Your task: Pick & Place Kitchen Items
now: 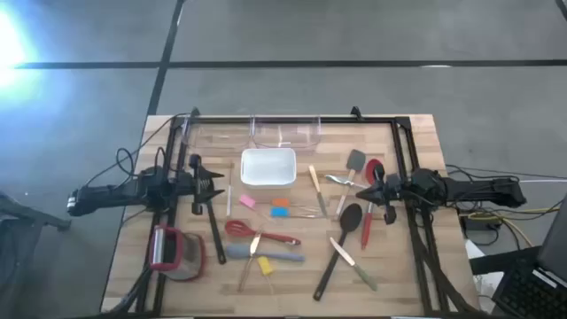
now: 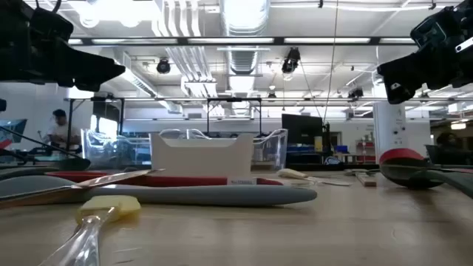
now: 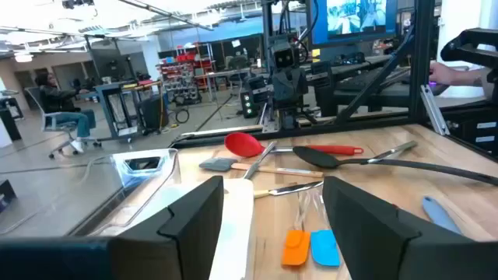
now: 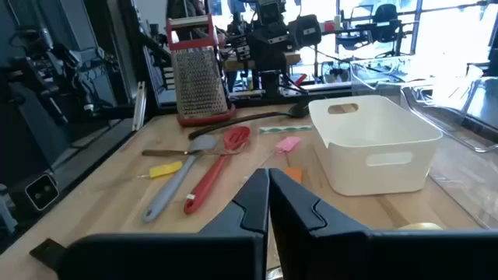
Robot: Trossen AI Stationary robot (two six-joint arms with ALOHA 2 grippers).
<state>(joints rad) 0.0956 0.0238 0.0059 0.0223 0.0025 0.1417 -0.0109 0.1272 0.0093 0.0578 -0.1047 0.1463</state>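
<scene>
Nothing's grabbed yet. The left gripper hangs with its jaws wide, above the table's left side; the right gripper is pinched closed and empty. The utensils lie loose below the white square dish. I'd take the nearby long black slotted turner mid-handle, dropping straight down.

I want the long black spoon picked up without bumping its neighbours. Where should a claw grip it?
Grip the black spoon mid-handle, coming straight down with the fingers across the shaft. It lies flat and diagonal, bowl toward the right claw, and its lower handle has bare wood on both sides. Higher up, a green-handled knife crosses close by.
</scene>
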